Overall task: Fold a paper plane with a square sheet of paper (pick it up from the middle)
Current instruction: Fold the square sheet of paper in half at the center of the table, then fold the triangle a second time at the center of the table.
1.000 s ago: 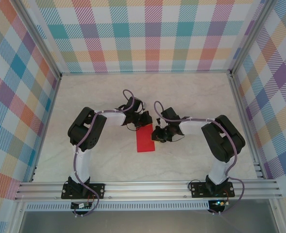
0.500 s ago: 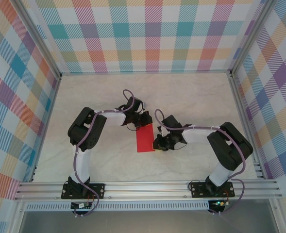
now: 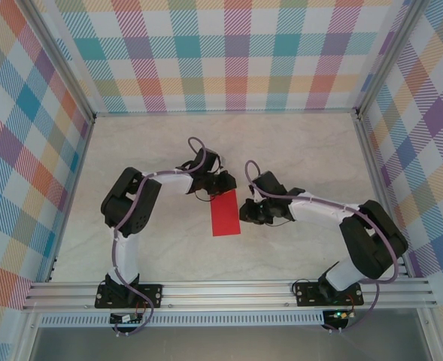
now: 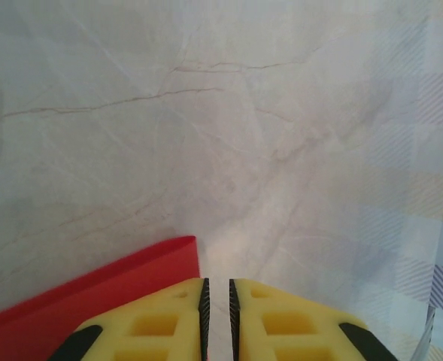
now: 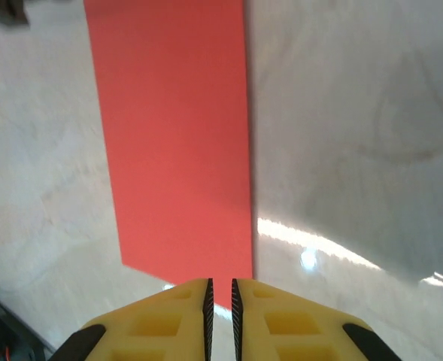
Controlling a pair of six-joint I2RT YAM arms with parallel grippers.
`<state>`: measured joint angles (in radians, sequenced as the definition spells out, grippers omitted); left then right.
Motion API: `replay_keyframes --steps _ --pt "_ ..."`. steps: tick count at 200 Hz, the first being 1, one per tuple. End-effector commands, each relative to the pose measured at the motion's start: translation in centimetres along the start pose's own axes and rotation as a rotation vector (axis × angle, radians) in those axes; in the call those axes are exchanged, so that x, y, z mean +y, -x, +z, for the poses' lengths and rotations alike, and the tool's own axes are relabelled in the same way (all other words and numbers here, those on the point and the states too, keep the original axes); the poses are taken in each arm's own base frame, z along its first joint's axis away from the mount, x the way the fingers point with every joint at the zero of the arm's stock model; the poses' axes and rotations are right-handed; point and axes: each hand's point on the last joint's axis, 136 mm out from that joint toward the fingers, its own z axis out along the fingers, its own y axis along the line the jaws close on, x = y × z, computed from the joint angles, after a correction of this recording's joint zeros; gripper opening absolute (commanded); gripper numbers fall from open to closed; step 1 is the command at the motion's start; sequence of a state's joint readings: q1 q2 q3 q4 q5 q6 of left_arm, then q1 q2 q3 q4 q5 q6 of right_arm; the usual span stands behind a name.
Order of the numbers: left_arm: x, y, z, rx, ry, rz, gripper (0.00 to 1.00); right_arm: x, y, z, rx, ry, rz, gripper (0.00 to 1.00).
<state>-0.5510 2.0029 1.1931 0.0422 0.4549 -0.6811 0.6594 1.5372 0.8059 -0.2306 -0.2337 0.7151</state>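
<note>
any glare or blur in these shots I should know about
Right wrist view: bright glare streak on the table beside the paper, whose edges look slightly soft. Left wrist view: soft hotspot mid-table, right side washed out. Top view: even light, sharp.

Pale marble-look table, faint grey veins, glossy, glare patch near right side in right wrist view. Square sheet of paper lies flat on table near centre, folded into narrow red strip, long axis running near-to-far. One strip corner raised off tabletop in left wrist view. Aluminium rail along near edge.
</note>
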Motion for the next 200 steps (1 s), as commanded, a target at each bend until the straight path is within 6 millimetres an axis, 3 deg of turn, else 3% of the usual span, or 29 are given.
replay_keyframes --steps 1,49,84,110,144,200 --pt "-0.9 1.5 -3.8 -0.09 0.009 0.002 0.24 0.0 2.6 0.6 -0.047 -0.053 0.011 0.19" --pt "4.1 0.6 -8.2 -0.153 0.138 -0.079 0.42 1.1 5.6 2.9 -0.025 -0.105 -0.03 0.27" --pt "6.9 -1.4 -9.4 -0.125 0.189 -0.134 0.49 2.0 8.1 4.6 -0.032 -0.132 -0.059 0.31" --pt "7.3 -2.4 -9.7 -0.106 0.184 -0.149 0.49 1.4 9.6 5.5 -0.049 -0.193 -0.056 0.38" --pt "7.3 -3.7 -9.6 -0.07 0.153 -0.169 0.49 0.8 10.6 6.4 -0.048 -0.205 -0.052 0.39" --pt "6.6 -5.9 -8.7 0.019 0.077 -0.191 0.55 -1.3 9.6 7.4 -0.009 -0.234 0.026 0.4"
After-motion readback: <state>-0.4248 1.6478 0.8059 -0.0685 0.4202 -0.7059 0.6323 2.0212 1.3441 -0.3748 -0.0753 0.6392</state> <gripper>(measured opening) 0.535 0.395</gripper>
